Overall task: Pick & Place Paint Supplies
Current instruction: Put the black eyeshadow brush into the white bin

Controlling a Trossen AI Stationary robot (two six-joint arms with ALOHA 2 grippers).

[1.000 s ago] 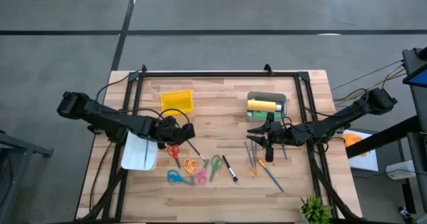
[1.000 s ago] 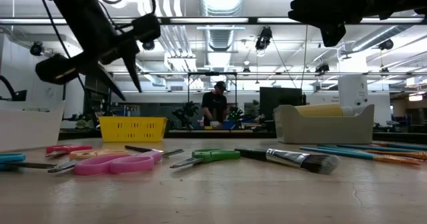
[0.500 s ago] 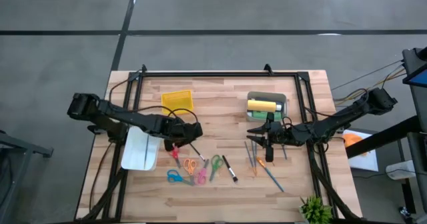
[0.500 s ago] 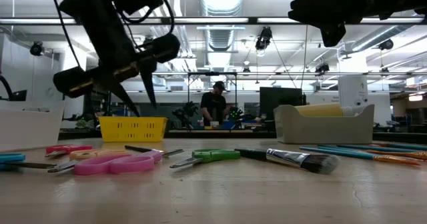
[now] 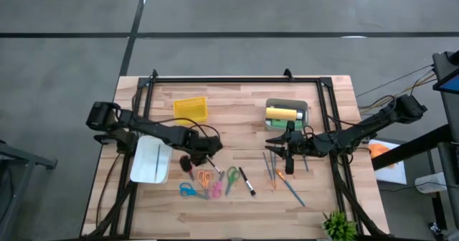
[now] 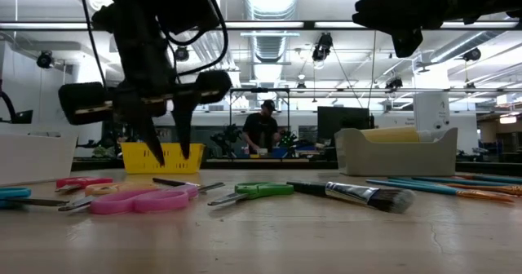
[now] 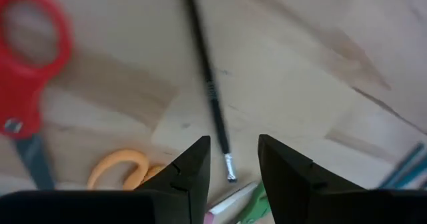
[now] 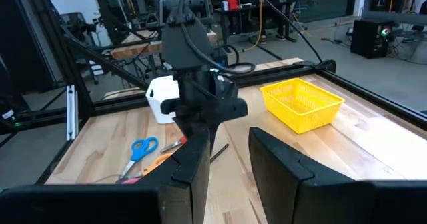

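Observation:
My left gripper (image 5: 201, 153) (image 7: 233, 144) hangs open, fingers pointing down, just above a thin black brush (image 7: 208, 84) that lies flat on the wood between the red scissors (image 7: 27, 51) and the green scissors (image 5: 231, 178). It touches nothing. A yellow paint bottle (image 5: 282, 113) lies in the grey bin (image 5: 304, 106). A black brush (image 5: 246, 181) with wide bristles (image 6: 383, 197) lies by the green scissors. Grey, orange and teal brushes (image 5: 278, 173) lie on the table at the right. My right gripper (image 5: 272, 142) (image 8: 227, 151) waits level above them, open and with nothing in it.
Orange (image 5: 205, 176), pink (image 5: 215, 189) and blue scissors (image 5: 188, 191) lie near the front. A white container (image 5: 150, 160) sits under the left arm. A yellow basket (image 5: 190, 109) stands farther back. Bare wood shows between the two grippers. A person stands in the room far behind.
My left gripper has come down and gone toward the table's right and near edge, over the scissors and the thin black brush. It has rolled and tipped from a slant until its fingers point down. Its fingers stay apart as before.

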